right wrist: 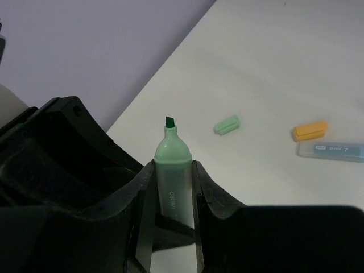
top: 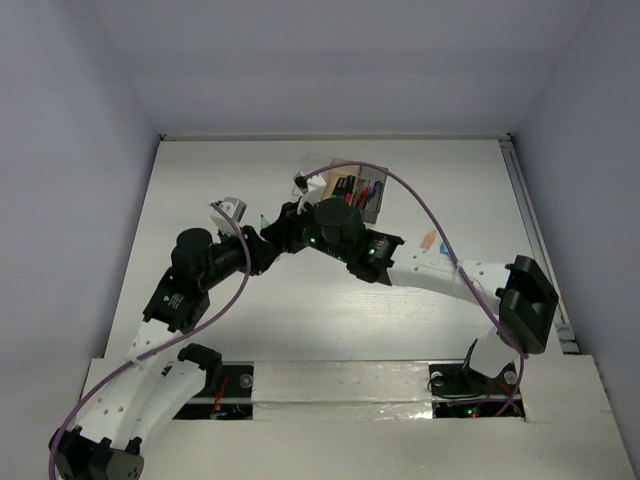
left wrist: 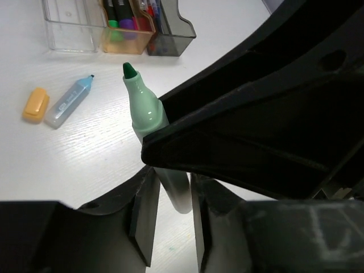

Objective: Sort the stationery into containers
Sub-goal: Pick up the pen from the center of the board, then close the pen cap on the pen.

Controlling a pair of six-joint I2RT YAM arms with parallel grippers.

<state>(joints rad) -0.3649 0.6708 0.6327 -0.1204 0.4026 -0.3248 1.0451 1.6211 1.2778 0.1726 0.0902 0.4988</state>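
Observation:
A capless green marker [left wrist: 145, 108] [right wrist: 172, 156] is held above the table. My right gripper [right wrist: 172, 170] is shut on its barrel, tip pointing away. My left gripper [left wrist: 173, 187] has its jaws against both sides of the marker's rear end. In the top view both grippers meet left of the containers [top: 358, 190]. A clear box [left wrist: 71, 25], a tan-orange box [left wrist: 126, 34] with markers in it and a dark grey box [left wrist: 170, 34] with pens stand in a row. On the table lie an orange piece [left wrist: 35, 104], a light-blue marker [left wrist: 68, 102] and a green cap [right wrist: 227, 124].
The right arm's black body [left wrist: 273, 114] fills the right of the left wrist view. A purple cable [top: 440, 235] loops over the table. Grey walls close in the table on three sides. A small orange item [top: 428, 240] lies just behind the right arm.

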